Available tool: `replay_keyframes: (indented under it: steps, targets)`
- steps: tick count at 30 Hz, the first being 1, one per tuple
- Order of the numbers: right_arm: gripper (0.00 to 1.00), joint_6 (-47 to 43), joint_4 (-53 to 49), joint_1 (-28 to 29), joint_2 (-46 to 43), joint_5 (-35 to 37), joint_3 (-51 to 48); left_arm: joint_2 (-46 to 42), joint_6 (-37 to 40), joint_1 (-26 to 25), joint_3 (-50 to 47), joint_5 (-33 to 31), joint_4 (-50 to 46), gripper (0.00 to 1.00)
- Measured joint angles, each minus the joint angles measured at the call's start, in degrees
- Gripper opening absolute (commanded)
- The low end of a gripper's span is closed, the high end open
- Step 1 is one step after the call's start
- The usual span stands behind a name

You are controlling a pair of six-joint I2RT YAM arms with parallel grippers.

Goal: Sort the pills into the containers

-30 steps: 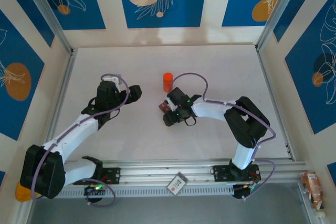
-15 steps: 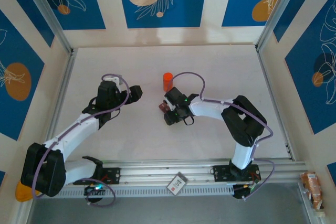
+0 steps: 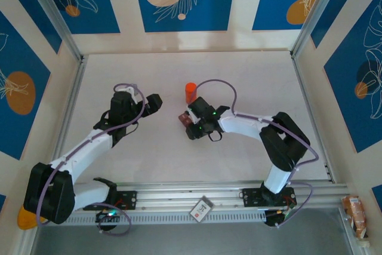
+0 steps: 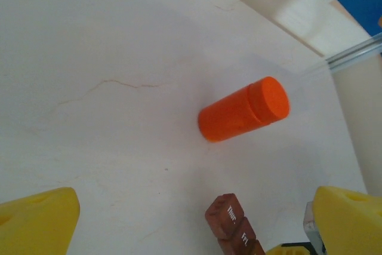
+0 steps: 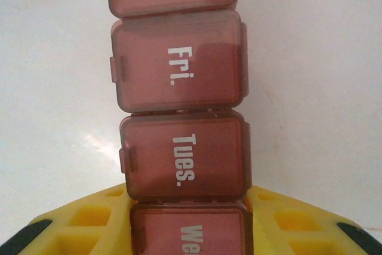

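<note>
The containers (image 5: 179, 76) are a dark reddish-brown strip of several joined compartments with day labels, all lids closed. The strip is held just above the white table near the middle (image 3: 182, 117). My right gripper (image 5: 187, 204) (image 3: 188, 125) has its yellow fingers (image 5: 286, 219) pressed against both sides of the strip's near end, shut on it. The strip's far end juts out ahead of the gripper (image 4: 230, 222). My left gripper (image 3: 154, 103) (image 4: 194, 231) stands wide open to the left of the strip, nothing between its fingers. The pills are out of view.
An orange cylindrical bottle (image 3: 190, 92) (image 4: 245, 109) with its cap on stands just behind the strip, close to the right gripper. Walls of patterned blue panels framed in white enclose the table at the back and both sides. A metal rail (image 3: 227, 195) runs along the near edge.
The right gripper's jaws have closed in on the strip, and gripper and strip have risen slightly. The left gripper has turned slightly and stayed open.
</note>
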Motion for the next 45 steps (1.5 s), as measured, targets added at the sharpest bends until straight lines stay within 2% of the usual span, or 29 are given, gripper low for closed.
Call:
replay_keyframes:
  steps: [7,14,26,45]
  targets:
    - [0.34,3.67,2.05,-2.60,-6.93,-5.35,0.00,2.69,-5.09,-1.68,-0.02,7.78,6.99,1.00]
    - [0.34,7.15,3.41,-4.02,-8.50,-9.01,0.00,5.38,-9.20,-5.20,0.00,11.30,13.18,1.00]
    - [0.34,9.18,4.48,-3.96,-8.50,-11.39,0.00,8.96,-12.35,-8.94,0.39,12.26,18.71,1.00]
    - [0.34,9.62,4.83,-3.91,-7.96,-11.67,0.00,10.49,-12.74,-11.04,2.51,12.24,20.46,1.00]
